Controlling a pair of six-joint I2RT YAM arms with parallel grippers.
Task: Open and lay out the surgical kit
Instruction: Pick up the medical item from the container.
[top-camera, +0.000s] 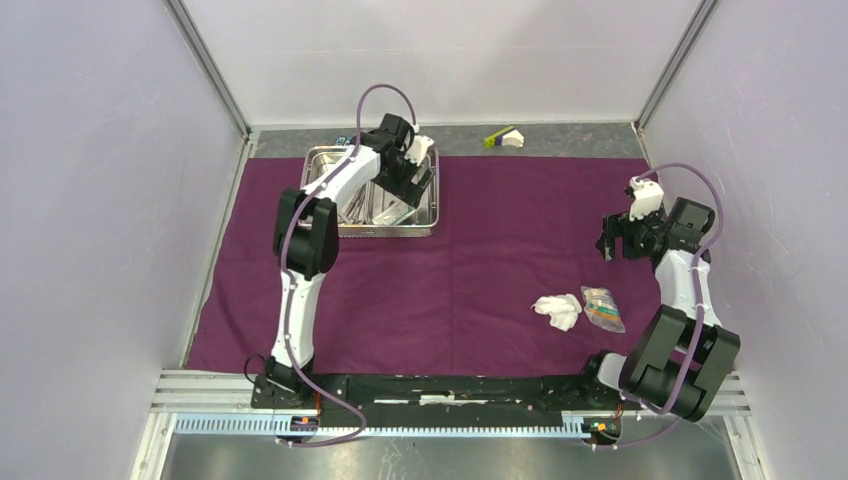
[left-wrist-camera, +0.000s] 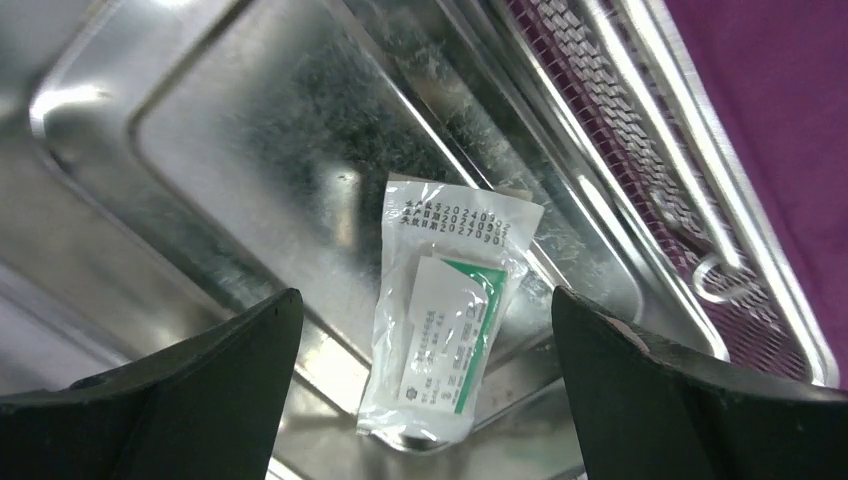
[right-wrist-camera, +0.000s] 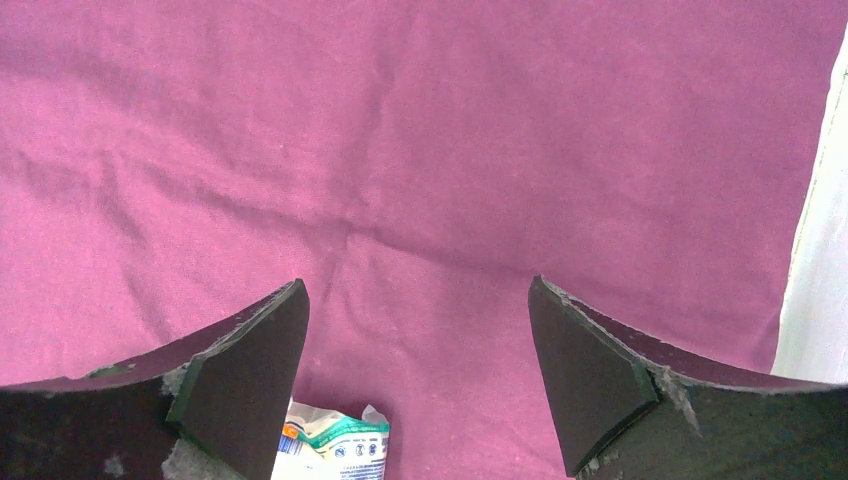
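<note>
**A:** Claw status?

**B:** Left gripper (left-wrist-camera: 425, 295) is spread wide with nothing in it, low over the floor of the steel tray (top-camera: 322, 160). The white packet (left-wrist-camera: 450, 320) lies flat in the tray between the two fingers. Neither finger appears to touch it.

**A:** Right one?

**B:** Right gripper (right-wrist-camera: 415, 288) is also released and empty. It's well right of the tray, over the purple cloth (top-camera: 480, 260).

**A:** Rest of the kit?

**B:** The tray sits on the cloth. Metal instruments (top-camera: 365, 208) are inside the tray, partly under the left arm, too small to tell the type. White gauze (top-camera: 558, 310) and the small clear packet (top-camera: 602, 308) lie side by side on the cloth, well apart from the tray, to its near right. The yellow-green and white piece (top-camera: 505, 138) is right of the tray, off the cloth.
</note>
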